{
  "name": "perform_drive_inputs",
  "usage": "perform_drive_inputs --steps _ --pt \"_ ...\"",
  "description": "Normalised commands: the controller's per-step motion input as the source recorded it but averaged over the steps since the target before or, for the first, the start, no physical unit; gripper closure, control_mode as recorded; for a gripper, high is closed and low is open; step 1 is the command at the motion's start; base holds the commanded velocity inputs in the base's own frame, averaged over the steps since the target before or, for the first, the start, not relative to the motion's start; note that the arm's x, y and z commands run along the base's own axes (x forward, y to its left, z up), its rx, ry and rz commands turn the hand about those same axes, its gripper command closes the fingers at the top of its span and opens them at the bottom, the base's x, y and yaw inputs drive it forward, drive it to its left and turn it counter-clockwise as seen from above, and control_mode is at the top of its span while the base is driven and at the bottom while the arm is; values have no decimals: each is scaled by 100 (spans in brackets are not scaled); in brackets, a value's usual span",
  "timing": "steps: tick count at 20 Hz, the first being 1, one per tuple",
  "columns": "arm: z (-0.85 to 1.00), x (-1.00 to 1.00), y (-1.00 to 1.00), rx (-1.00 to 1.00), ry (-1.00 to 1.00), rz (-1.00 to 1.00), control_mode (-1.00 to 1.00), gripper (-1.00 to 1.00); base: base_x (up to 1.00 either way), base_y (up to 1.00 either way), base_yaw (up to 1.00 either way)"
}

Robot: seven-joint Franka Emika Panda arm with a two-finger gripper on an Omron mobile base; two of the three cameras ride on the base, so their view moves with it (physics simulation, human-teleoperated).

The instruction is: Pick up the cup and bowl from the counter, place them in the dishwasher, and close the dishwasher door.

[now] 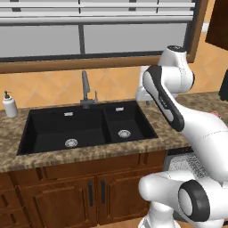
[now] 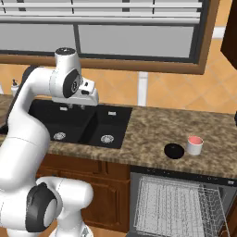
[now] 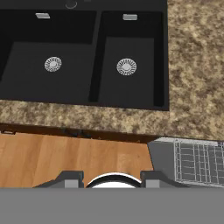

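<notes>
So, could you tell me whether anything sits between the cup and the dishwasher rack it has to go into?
Nothing visible does. The cup stands on the counter beside the bowl, right above the dishwasher, whose rack is pulled out and open from above. The bowl lies to the cup's side, not in its way down.

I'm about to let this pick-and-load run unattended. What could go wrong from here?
The bowl and cup sit nearly touching on the counter, so reaching for one may knock the other. Both stand near the front edge above the open dishwasher; a nudge might drop them. The gripper hangs in front of the sink, so a long sideways swing comes first.
</notes>
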Motion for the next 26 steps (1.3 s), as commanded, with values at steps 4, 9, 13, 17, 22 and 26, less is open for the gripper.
perform_drive_inputs --steps 4,9,13,17,22,26 --pt "0 0 0 0 0 0 100 -100 0 0 0" --pt "0 0 0 0 0 0 100 -100 0 5 -34" --pt "0 0 0 0 0 0 100 -100 0 25 -55" --pt "0 0 0 0 0 0 100 -100 7 37 -58" --pt "0 0 0 0 0 0 100 -100 11 50 -57" --pt "0 0 0 0 0 0 100 -100 6 57 -51"
